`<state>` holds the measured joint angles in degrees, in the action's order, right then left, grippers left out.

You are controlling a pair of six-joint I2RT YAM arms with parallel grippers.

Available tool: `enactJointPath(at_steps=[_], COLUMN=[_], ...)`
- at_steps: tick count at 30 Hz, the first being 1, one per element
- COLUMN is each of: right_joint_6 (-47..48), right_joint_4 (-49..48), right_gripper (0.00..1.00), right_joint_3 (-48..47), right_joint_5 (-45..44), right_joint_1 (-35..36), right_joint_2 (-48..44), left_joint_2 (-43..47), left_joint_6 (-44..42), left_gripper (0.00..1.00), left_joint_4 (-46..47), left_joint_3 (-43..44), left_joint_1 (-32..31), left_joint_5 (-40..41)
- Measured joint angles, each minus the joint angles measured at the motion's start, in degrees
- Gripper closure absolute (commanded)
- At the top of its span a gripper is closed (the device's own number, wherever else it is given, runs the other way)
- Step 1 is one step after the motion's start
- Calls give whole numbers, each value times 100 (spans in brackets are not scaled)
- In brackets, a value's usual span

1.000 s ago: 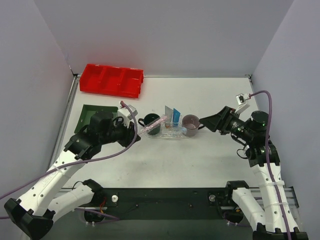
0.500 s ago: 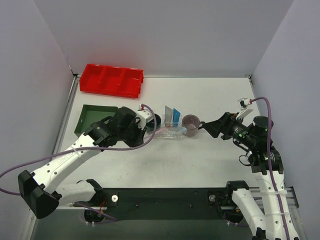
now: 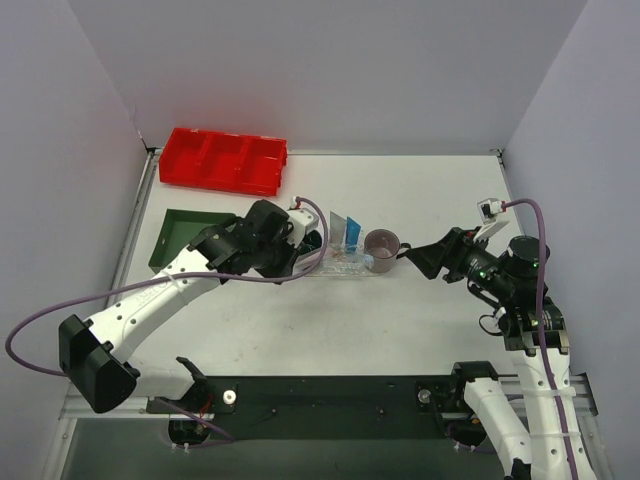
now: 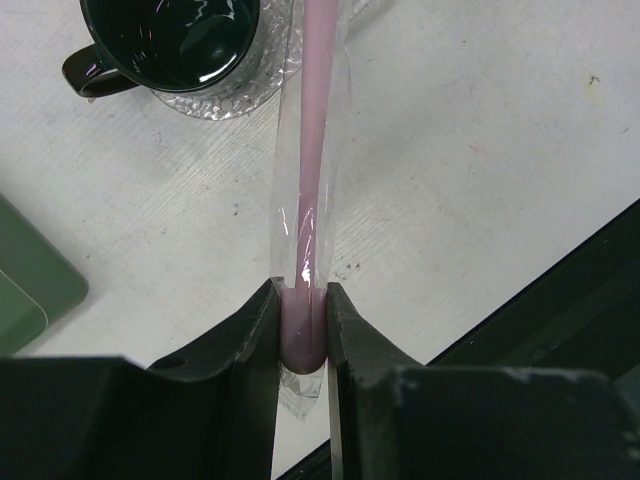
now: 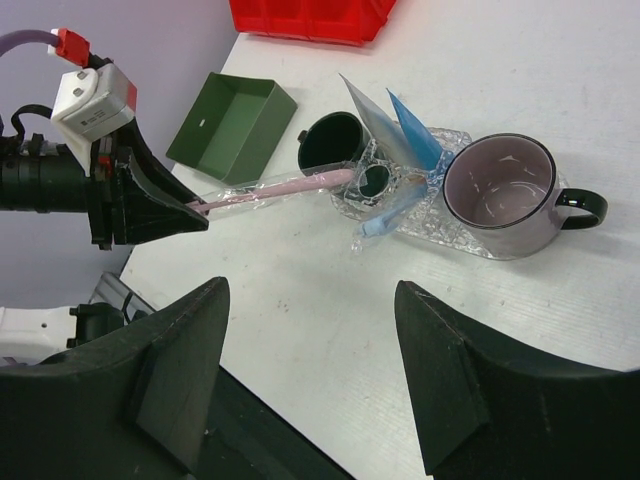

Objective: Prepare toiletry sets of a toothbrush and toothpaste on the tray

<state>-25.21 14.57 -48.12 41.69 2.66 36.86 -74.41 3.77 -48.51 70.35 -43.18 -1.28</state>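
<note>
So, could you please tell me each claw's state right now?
Left claw: closed on the pink toothbrush in clear plastic wrapper.
Right claw: open, holding nothing.

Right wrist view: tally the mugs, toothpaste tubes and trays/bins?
Mugs: 2 (dark green mug, mauve mug)
Toothpaste tubes: 2 (blue tube, white-grey tube)
Trays/bins: 3 (red bin, green tray, clear tray)
Total: 7
</note>
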Motion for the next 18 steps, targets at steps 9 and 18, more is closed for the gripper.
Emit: enactJointPath(at_steps=[9, 18], right_joint_6=[24, 92], right_joint_4=[26, 28], right_gripper=[38, 38], right_joint_3=[0, 0], right_joint_5=[0, 0], right_joint_1=[0, 0], right_joint_2=[-9, -13], left_joint_2=[-439, -662], left_joint_6=[-131, -168], left_gripper=[100, 100], left_joint_4=[-199, -345], left_joint_3=[374, 531], left_joint_1=[0, 0], left_joint_5=[96, 129])
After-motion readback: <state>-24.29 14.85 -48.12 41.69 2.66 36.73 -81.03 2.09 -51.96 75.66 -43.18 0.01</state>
